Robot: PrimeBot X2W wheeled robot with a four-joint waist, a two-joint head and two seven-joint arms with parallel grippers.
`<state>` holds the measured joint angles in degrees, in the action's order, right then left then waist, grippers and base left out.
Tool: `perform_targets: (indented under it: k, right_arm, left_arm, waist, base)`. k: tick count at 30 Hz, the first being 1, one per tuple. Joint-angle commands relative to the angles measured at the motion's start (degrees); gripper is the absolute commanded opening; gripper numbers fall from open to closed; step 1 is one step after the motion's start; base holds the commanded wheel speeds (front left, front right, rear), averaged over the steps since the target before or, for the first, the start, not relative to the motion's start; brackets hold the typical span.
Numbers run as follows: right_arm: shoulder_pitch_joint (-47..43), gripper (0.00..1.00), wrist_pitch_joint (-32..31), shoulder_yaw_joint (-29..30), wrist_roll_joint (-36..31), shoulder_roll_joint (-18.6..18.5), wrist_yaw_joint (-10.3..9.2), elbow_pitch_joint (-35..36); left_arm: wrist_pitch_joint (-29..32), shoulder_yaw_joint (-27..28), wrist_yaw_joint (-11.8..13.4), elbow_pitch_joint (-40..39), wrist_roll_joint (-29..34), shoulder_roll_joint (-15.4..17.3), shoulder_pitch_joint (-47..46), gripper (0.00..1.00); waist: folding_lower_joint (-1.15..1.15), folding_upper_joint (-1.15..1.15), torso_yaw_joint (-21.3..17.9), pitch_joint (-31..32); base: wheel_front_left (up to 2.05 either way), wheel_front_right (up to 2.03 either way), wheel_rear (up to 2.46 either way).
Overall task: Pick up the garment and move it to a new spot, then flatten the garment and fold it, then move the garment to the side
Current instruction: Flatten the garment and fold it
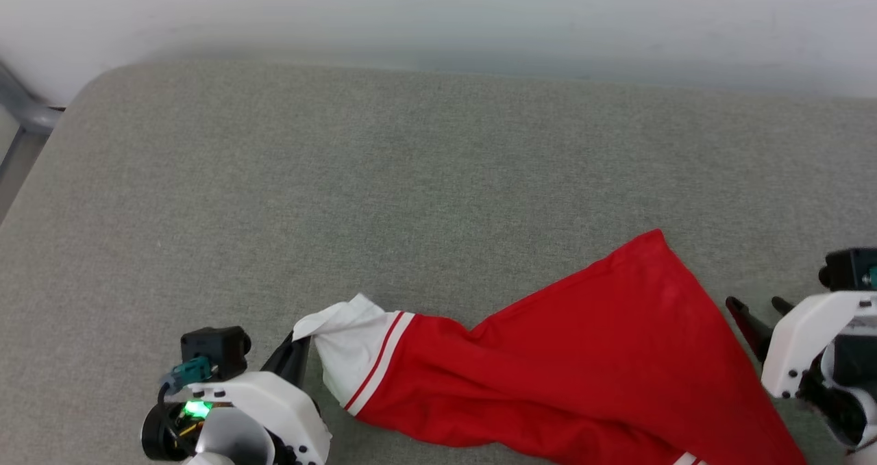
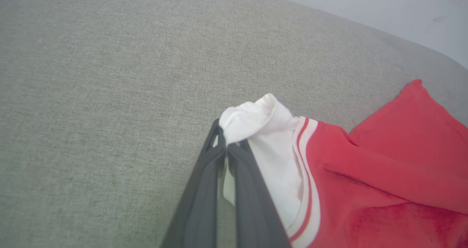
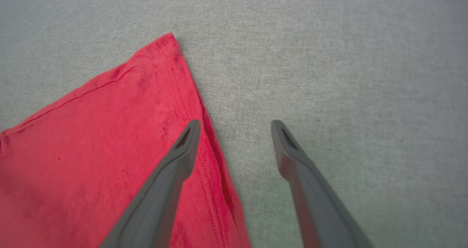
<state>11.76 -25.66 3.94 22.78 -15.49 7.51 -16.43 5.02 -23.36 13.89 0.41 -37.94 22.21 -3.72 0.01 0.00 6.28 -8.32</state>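
The work looks to be at the spreading-out stage: the shirt [image 1: 582, 355] lies on the grey cushion [image 1: 411, 164] near the robot's front edge, bunched and twisted into a long wedge, not flat, so folding cannot begin yet. The left gripper [image 1: 298, 345] is clamped on the tip of the white sleeve [image 1: 349, 348]; in the left wrist view its two fingers are pressed together with a fold of white cloth pinched between them [image 2: 225, 145], and the sleeve trails from there into the red body [image 2: 384, 167]. The left arm sits low at the lower left, fingers pointing up and to the right toward the cloth. The right gripper [image 1: 757, 307] is at the far right, jaws well apart and holding nothing. Seen from its own wrist [image 3: 236, 125], one finger lies over the red cloth [image 3: 91, 142] and the other over bare cushion, so the stitched side edge runs between them; whether the tips touch the fabric cannot be told. The next move probably calls for the right hand to drop, close on that edge, and draw away from the left so the shirt is pulled taut and smooth.
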Motion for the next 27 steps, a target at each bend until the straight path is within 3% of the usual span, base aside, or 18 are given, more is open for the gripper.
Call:
perform_targets:
  k: [1, 5, 12, 20, 21, 22, 24, 27]
  right_arm:
    - [2.7, 1.0, -2.0, -1.4, 1.3, -1.7, -0.04, -0.9]
    - [8.2, 1.0, -7.8, -7.6, 5.0, -6.0, -0.04, -2.9]
    - [16.5, 1.0, -11.2, -16.5, 9.0, -10.5, -0.04, -5.2]
    - [20.2, 1.0, -13.8, -25.4, 14.2, -11.5, -0.03, -13.0]
    - [19.8, 0.88, -14.8, -26.7, 15.1, -11.7, -0.03, -14.2]
    - [19.2, 0.45, -15.6, -27.9, 16.1, -11.7, -0.03, -15.3]
    - [18.7, 0.0, -16.7, -30.0, 17.9, -11.6, -0.02, -16.8]
    - [19.5, 0.0, -15.1, -31.8, 19.8, -11.7, -0.03, -17.4]
  left_arm:
    - [-0.3, -0.2, -0.3, 0.0, 0.5, -0.4, -1.5, 0.0]
    - [-0.7, -1.4, -1.3, 0.6, 1.1, -1.2, -3.8, 0.0]
    - [-2.0, -2.3, -2.1, 1.7, 1.4, -3.0, -6.3, 0.0]
    - [-3.3, -2.6, -2.9, 3.4, 0.9, -4.0, -7.4, 0.0]
    - [-3.3, -2.6, -2.9, 3.7, 0.8, -4.0, -7.5, 0.0]
    - [-3.4, -2.7, -3.0, 4.0, 0.6, -4.2, -7.5, 0.0]
    - [-3.7, -2.7, -3.2, 4.5, 0.5, -4.3, -7.4, 0.0]
    - [-3.8, -2.7, -3.5, 5.1, 0.0, -4.3, -6.9, 0.0]
  waist:
    - [-0.01, 0.0, 1.7, -1.9]
    - [-0.01, 0.0, 3.7, -4.0]
    - [-0.01, 0.0, 5.6, -7.0]
    - [-0.01, 0.0, 6.0, -9.3]
    - [-0.01, 0.0, 6.0, -9.3]
    - [-0.01, 0.0, 6.1, -9.3]
    - [-0.01, 0.0, 5.9, -8.9]
    - [-0.01, 0.0, 5.5, -8.1]
  base:
    - [0.0, 0.0, 0.0]
    - [0.0, 0.0, 0.0]
    - [0.0, 0.0, 0.0]
    - [0.0, 0.0, 0.0]
    - [0.0, 0.0, 0.0]
    - [0.0, 0.0, 0.0]
    - [0.0, 0.0, 0.0]
    - [0.0, 0.0, 0.0]
